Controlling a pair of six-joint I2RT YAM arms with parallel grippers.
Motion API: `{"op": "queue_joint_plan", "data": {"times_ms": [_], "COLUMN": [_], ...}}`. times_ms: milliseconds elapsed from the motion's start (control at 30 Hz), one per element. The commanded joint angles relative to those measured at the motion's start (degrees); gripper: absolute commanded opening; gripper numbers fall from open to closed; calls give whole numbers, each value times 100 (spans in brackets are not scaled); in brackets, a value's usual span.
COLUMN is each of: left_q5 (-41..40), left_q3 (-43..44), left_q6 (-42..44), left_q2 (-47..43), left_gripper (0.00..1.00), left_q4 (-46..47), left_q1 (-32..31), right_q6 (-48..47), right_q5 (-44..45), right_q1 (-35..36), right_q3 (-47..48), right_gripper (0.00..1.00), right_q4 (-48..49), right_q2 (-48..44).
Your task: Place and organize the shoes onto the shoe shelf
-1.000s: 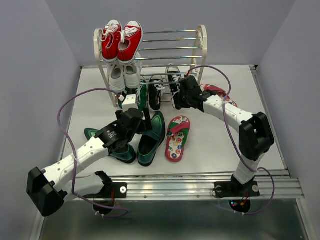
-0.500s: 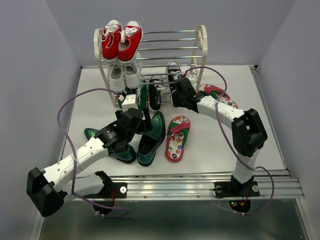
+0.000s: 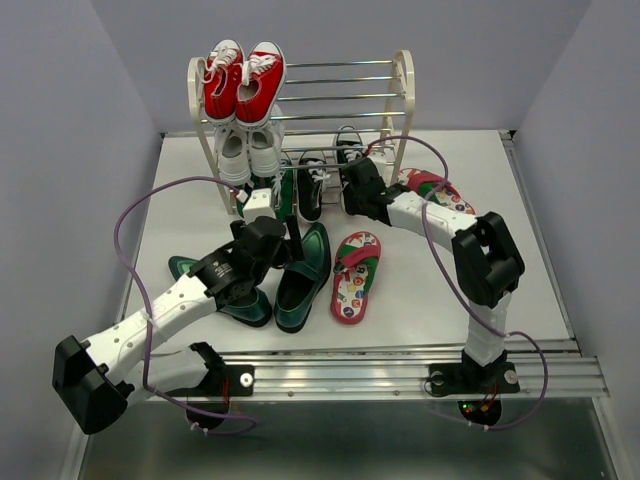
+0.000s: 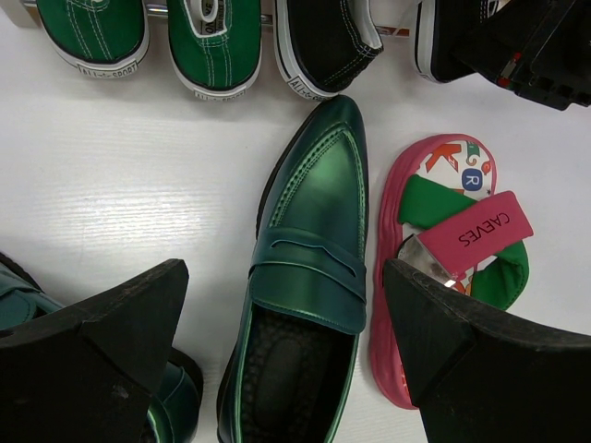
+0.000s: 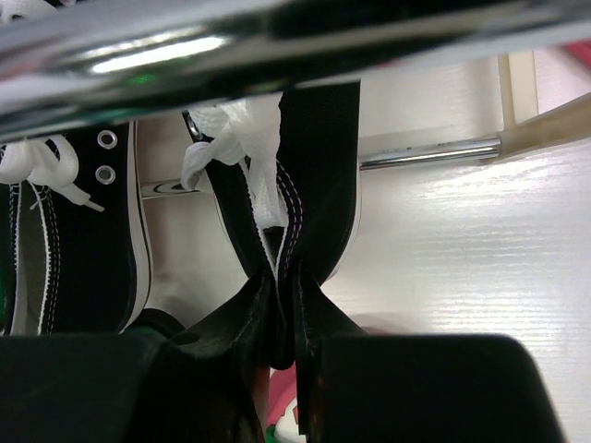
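Note:
My right gripper [image 3: 352,185] is shut on the heel collar of a black sneaker [image 5: 314,185] with white laces, at the bottom tier of the shoe shelf [image 3: 403,95]. The other black sneaker [image 5: 74,240] stands to its left [image 3: 312,180]. My left gripper [image 4: 286,369] is open, its jaws wide either side of a glossy dark green loafer [image 4: 309,268] on the table [image 3: 303,265]. The second loafer [image 3: 215,290] lies partly under my left arm. One red flip-flop [image 3: 355,275] lies right of the loafer; the other [image 3: 437,190] lies behind my right arm.
Red sneakers [image 3: 243,80] sit on the shelf's top tier and white sneakers [image 3: 248,150] on the tier below. Green canvas sneakers [image 4: 217,46] stand at the bottom left of the shelf. A chrome rod [image 5: 185,46] crosses just above the held sneaker.
My right gripper has moved a little left and toward the shelf with the black sneaker in it, and its elbow has swung left. The left arm has not moved.

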Motion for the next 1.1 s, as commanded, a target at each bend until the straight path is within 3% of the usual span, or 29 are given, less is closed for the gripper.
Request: {"op": "queue_joint_plan", "data": {"times_ms": [0, 400, 733, 800, 933, 1067], "left_q5": [-109, -4, 49, 49, 58, 75], "left_q3": [-74, -92, -171, -179, -188, -180], "left_q6": [41, 58, -3, -30, -65, -82], "left_q2": [-146, -146, -400, -444, -480, -506], "left_gripper": [99, 99, 99, 99, 99, 99], "left_q4": [155, 182, 173, 155, 94, 32], "left_q1": [-10, -10, -10, -10, -10, -10], "right_q6": [35, 8, -53, -62, -106, -132], "right_q5": [342, 430, 535, 579, 571, 422], "right_q1": [53, 53, 53, 53, 105, 158], "right_q3": [373, 161, -14, -93, -278, -366], "right_gripper": [15, 25, 18, 22, 50, 59], "right_q4": [906, 1346, 1785, 1908, 2084, 2084], "right_q2": [-114, 18, 202, 220, 203, 89]}}
